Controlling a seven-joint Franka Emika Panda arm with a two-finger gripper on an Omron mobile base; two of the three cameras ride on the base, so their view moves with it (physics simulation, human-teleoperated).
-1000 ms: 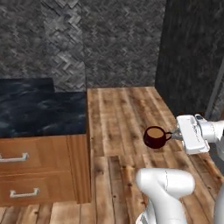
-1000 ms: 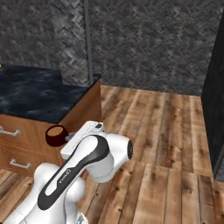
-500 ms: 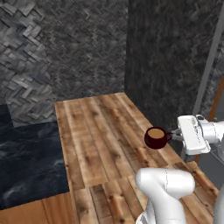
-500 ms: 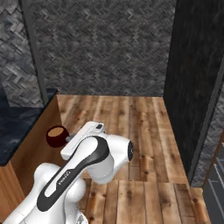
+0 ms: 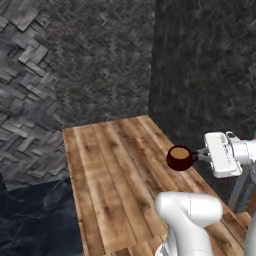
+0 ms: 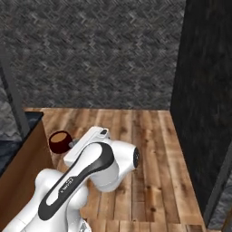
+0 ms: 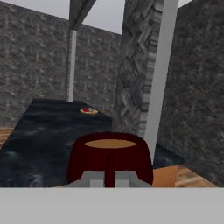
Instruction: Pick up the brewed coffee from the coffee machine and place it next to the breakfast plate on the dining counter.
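Note:
The brewed coffee (image 5: pixel 177 157) is a dark red mug with light brown liquid, held level in the air above the wood floor. My gripper (image 5: pixel 198 157) is shut on its side handle, to the right of the mug in the left base view. In the right base view the mug (image 6: pixel 59 141) hangs left of the gripper (image 6: pixel 72 144). The hand view has the mug (image 7: pixel 109 155) close up, its handle between the gripper (image 7: pixel 109 175) fingers. Beyond it lies the black dining counter (image 7: pixel 39 140) with the yellow breakfast plate (image 7: pixel 89 110) at its far end. The coffee machine is out of view.
A wood plank floor (image 5: pixel 115 175) runs ahead between dark herringbone walls (image 5: pixel 105 60). A tall dark block (image 6: pixel 208 90) stands to the right. A dark marble top (image 5: pixel 30 220) lies at the lower left. A grey post (image 7: pixel 159 74) rises beside the counter.
The whole picture has swung, so the base has turned; the wood-drawer counter slid off to the left. The mug stays in the shut gripper, in the same place relative to the arm.

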